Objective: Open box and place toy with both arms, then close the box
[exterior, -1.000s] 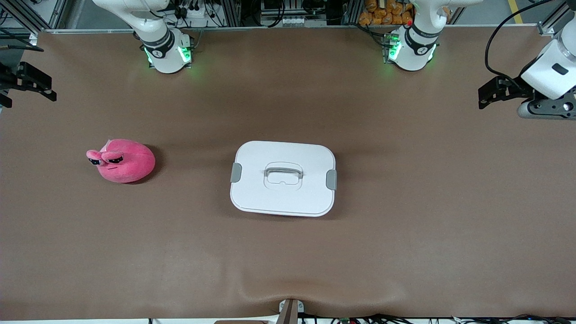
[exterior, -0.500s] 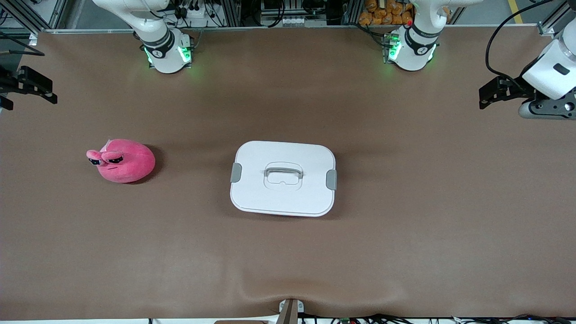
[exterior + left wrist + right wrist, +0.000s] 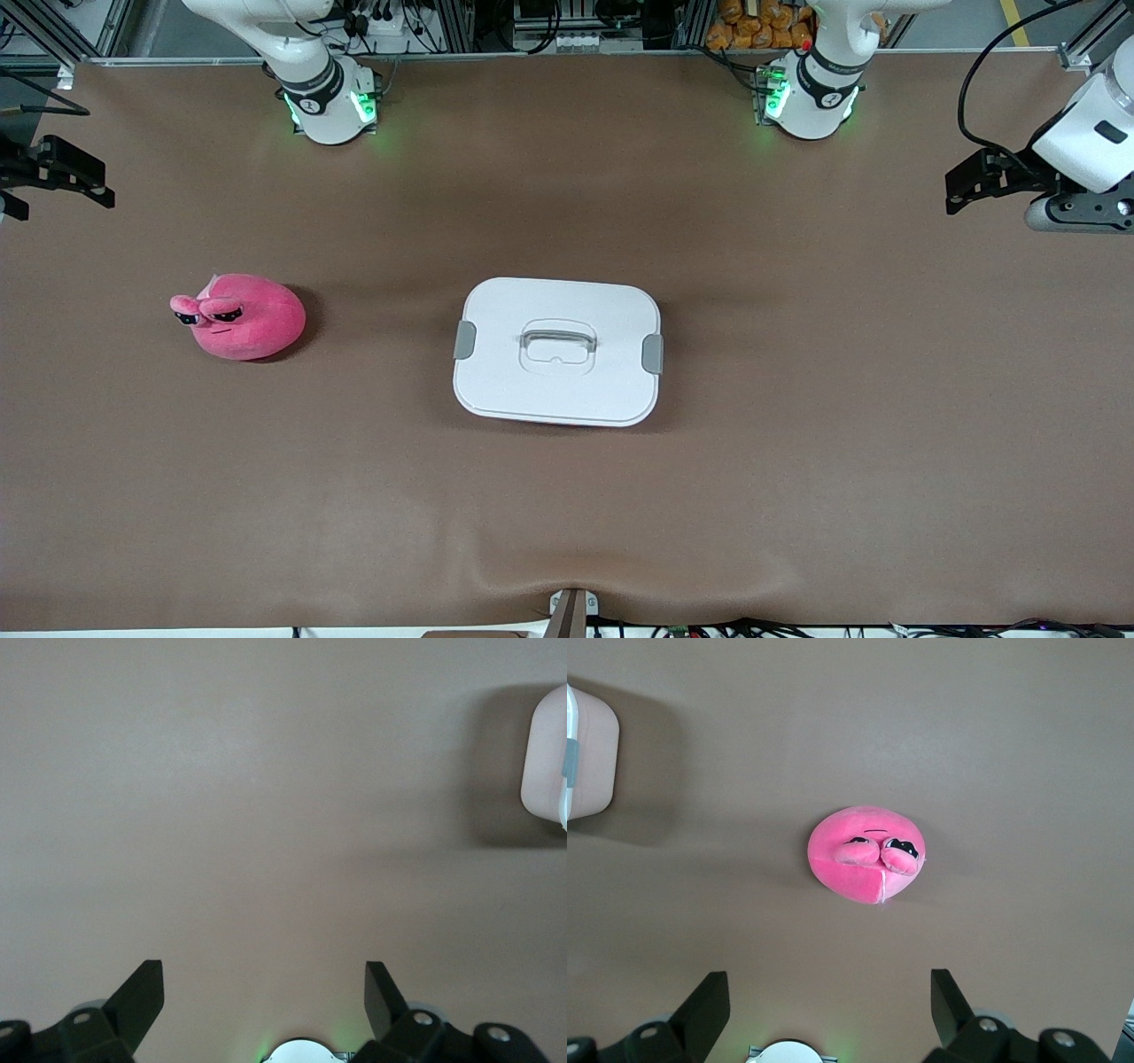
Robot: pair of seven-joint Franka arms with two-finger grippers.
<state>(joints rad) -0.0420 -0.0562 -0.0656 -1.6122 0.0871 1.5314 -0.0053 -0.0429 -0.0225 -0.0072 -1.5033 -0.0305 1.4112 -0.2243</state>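
Observation:
The box (image 3: 558, 390) sits mid-table with its white lid on, a grey clip (image 3: 464, 339) at each end and a handle (image 3: 558, 337) lying in the recess. The pink plush toy (image 3: 241, 316) lies on the mat toward the right arm's end of the table. My right gripper (image 3: 89, 177) hovers open at that end; its wrist view shows the toy (image 3: 866, 864) under it, a corner of the box (image 3: 589, 762), and the open right gripper (image 3: 828, 988) holding nothing. My left gripper (image 3: 961, 182) hovers open over the other end; the left gripper (image 3: 261, 983) is over bare mat, the box's edge (image 3: 542, 762) off to one side.
The brown mat (image 3: 797, 461) covers the whole table. The two arm bases (image 3: 330, 102) (image 3: 811, 97) stand along the edge farthest from the front camera. A small bracket (image 3: 571, 611) sits at the nearest edge, where the mat bulges.
The right gripper has drifted slightly at its end of the table, both grippers staying open. The box and the toy have not moved.

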